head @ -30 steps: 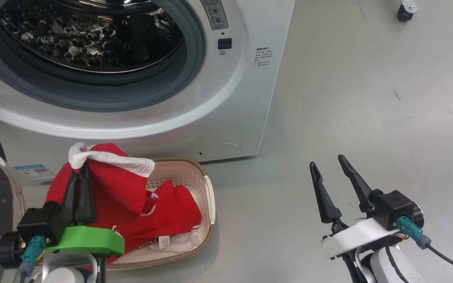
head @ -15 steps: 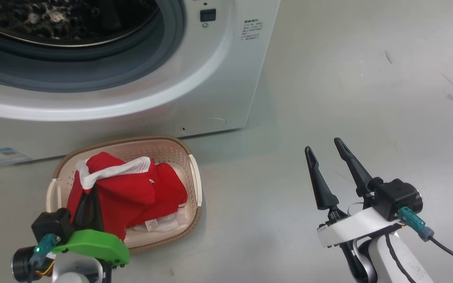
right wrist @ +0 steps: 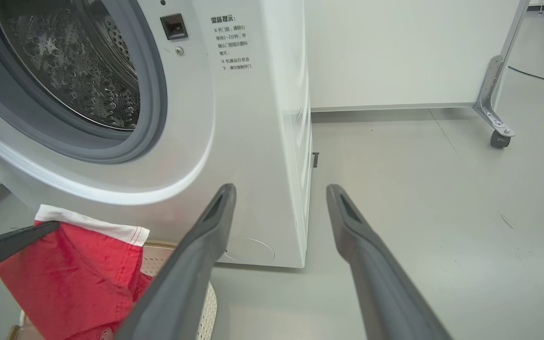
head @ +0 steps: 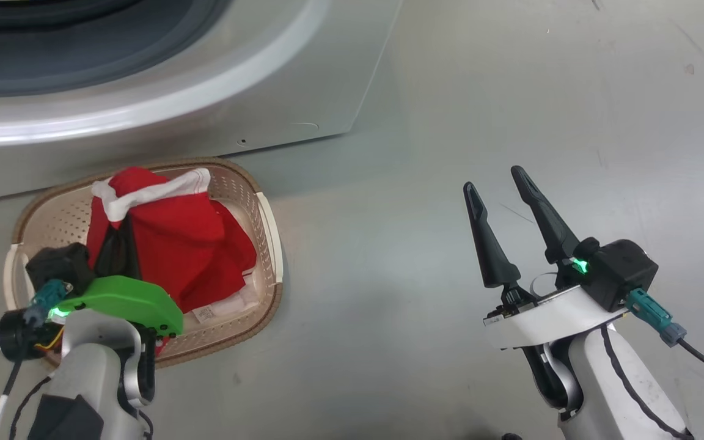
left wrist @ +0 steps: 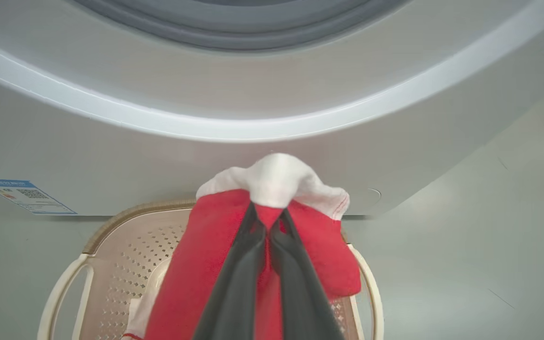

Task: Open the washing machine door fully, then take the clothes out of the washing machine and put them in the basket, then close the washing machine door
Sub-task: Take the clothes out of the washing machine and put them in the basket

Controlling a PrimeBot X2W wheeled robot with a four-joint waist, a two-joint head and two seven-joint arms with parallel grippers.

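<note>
Left gripper (left wrist: pixel 267 216): fingers pinched together on the white trim band of the clothes (head: pixel 181 244). The clothes sit over the basket (head: pixel 268 232), lower left of head view, just below the washing machine (head: pixel 162 131). Right gripper (head: pixel 492 180): spread wide, empty, lower right.

Judgement: fabric is light, limp and not fragile. The hemmed band looks the firmest place to hold. Garment drapes from the pinch, its long axis running down-frame into the basket.
</note>
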